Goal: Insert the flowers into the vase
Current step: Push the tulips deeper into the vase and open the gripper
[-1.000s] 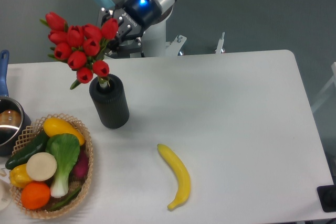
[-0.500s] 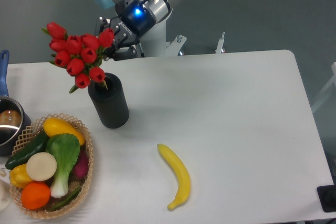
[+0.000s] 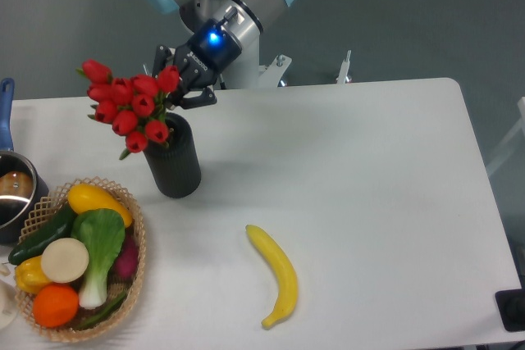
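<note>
A: Containers and contents?

B: Three on the table (image 3: 369,161). Black ribbed vase (image 3: 174,165), upright at 10 o'clock from table centre; red tulip flowers (image 3: 130,104) bunched over and covering its mouth, heads spilling toward 10 o'clock of the rim. Stems partly hidden behind the blooms, so depth inside not discernible. Wicker basket (image 3: 137,235) at 8 o'clock, near the front-left corner, filled with produce: yellow squash, dark green cucumber, leafy green with white stalk, white disc-shaped piece, yellow pepper, orange, a purple item partly buried. Metal pot (image 3: 15,194) with blue handle at 9 o'clock, cut off by the left edge, touching or just beside the basket; brown interior, contents unclear.

A: Counts?

B: One vase. One bunch, roughly nine red buds visible. One basket. One pot. One banana (image 3: 277,275), loose on the tabletop at 6 o'clock, well apart from the vase.

A: Tool condition?

B: Gripper (image 3: 172,88) positioned at 1 o'clock of the vase mouth, just beside the blooms, blue indicator lit on the wrist. Fingers nearly closed, around the tulip stems.
</note>
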### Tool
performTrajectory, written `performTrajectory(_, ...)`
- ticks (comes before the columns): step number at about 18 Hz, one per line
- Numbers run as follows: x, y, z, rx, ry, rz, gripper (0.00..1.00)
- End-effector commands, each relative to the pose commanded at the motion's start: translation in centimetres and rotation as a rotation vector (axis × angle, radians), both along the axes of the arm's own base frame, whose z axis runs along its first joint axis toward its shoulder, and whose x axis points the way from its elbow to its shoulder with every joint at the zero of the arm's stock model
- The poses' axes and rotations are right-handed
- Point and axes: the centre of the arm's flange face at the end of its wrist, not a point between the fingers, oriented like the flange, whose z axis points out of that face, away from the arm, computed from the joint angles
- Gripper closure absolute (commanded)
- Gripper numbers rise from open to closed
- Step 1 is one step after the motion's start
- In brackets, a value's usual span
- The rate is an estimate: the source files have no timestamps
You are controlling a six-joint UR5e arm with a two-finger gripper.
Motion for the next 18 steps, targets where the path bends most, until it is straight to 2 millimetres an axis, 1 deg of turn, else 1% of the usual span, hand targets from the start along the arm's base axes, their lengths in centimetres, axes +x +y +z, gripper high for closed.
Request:
performTrajectory(1,0.1,0.0,-0.1,-0.003,-0.002,-0.001,0.42)
performTrajectory(2,0.0,0.0,-0.3,-0.004,-0.005,-0.002,0.38)
performTrajectory(3,0.1,-0.1,-0.5,-0.006,-0.009,0.000,0.24)
performTrajectory(4,0.3,-0.2,-0.4,-0.006,-0.005,0.001,0.00)
performTrajectory(7,0.6,-0.4,-0.9,-0.011,-0.015,0.003,0.00)
performTrajectory(10,0.4,-0.6,-0.6,-0.026,0.009,0.014,0.00)
performTrajectory(14,0.9,-1.9,1.0,-0.110,0.136,0.063,0.00)
performTrajectory(18,0.7,-3.6,1.6,-0.248,0.267,0.136,0.00)
